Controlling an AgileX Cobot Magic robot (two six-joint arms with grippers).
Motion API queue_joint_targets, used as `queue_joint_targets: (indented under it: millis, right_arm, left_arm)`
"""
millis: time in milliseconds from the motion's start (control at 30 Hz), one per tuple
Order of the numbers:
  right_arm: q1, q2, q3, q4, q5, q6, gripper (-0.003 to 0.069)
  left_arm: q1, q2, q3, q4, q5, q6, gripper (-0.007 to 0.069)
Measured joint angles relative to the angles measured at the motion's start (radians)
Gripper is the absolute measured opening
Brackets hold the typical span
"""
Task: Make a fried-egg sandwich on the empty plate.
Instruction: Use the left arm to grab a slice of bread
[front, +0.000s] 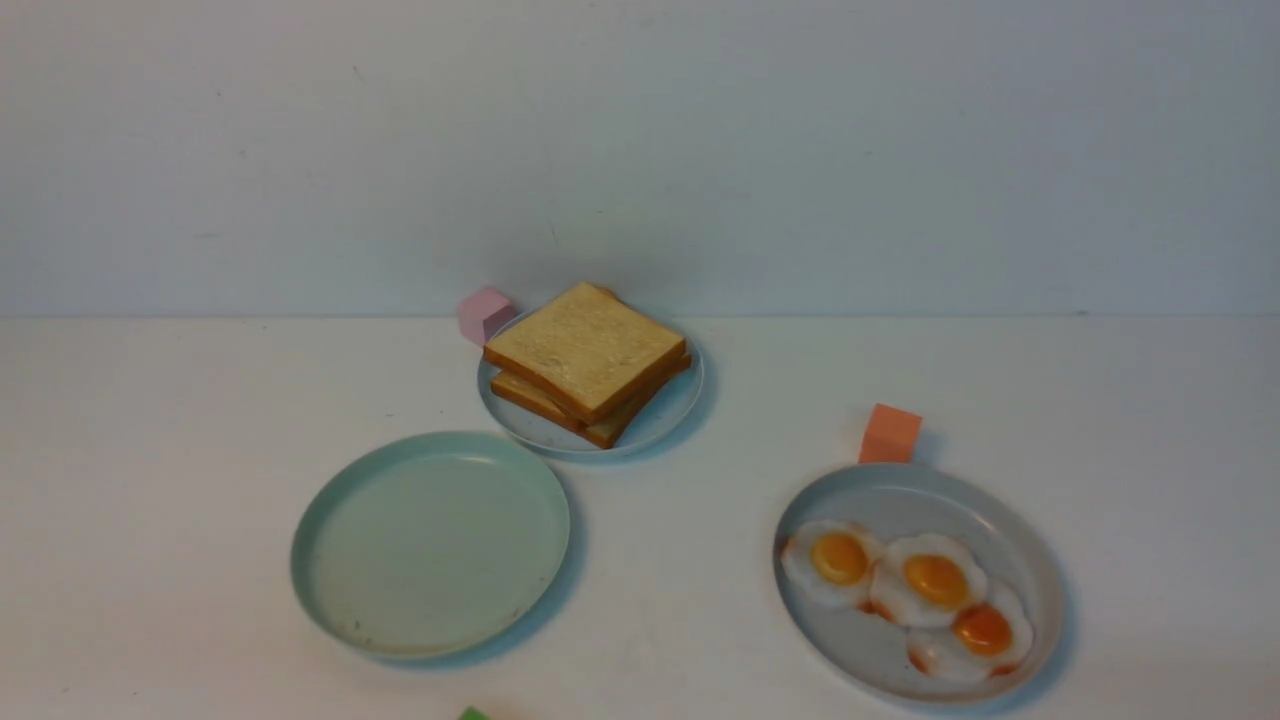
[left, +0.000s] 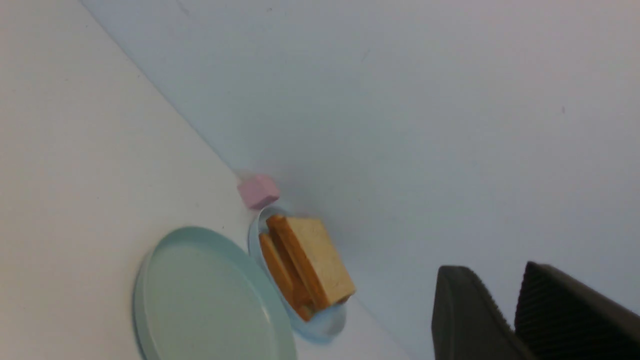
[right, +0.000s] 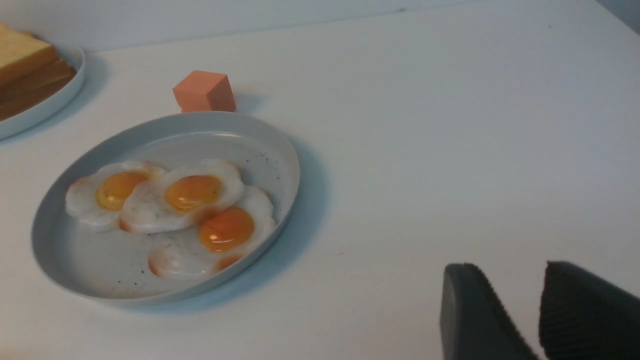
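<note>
1. Sandwich parts are all laid out but nothing is built yet; the mint-green plate (front: 430, 545) that should carry it sits bare, so I place everything onto it
2. Toast (front: 588, 352) is stacked on a small blue plate (front: 660, 420) just behind and to the right of the mint-green plate, rims nearly touching; a pink block (front: 485, 315) sits further behind
3. Three fried eggs (front: 935, 580) overlap on a grey plate (front: 1030, 560) well apart to the right of the mint-green plate, with an orange block (front: 890, 435) at that plate's far rim
4. My left gripper (left: 506, 305) and right gripper (right: 522, 305) each show fingers slightly parted with nothing between them, both well clear of the food
5. I judge the toast light and fairly stiff; I'd pinch the top slice across the corner that overhangs the stack
6. The eggs look thin, floppy and perhaps slick; I'd nip the white's edge, not the yolk, and start with the middle egg, which seems to lie over its neighbours
</note>
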Motion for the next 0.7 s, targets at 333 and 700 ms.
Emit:
queue_joint_targets:
  millis: [333,700]
  right_arm:
    - [0.000,0.000,0.000,0.000,0.000,0.000,0.0238]
    - [0.000,0.000,0.011,0.322,-0.254,0.143,0.0238]
  left_arm:
    - [-0.185,0.593,-0.473,0.096,0.455,0.453,0.0022]
    - [-0.346,0.961,-0.596,0.050,0.420,0.565,0.0019]
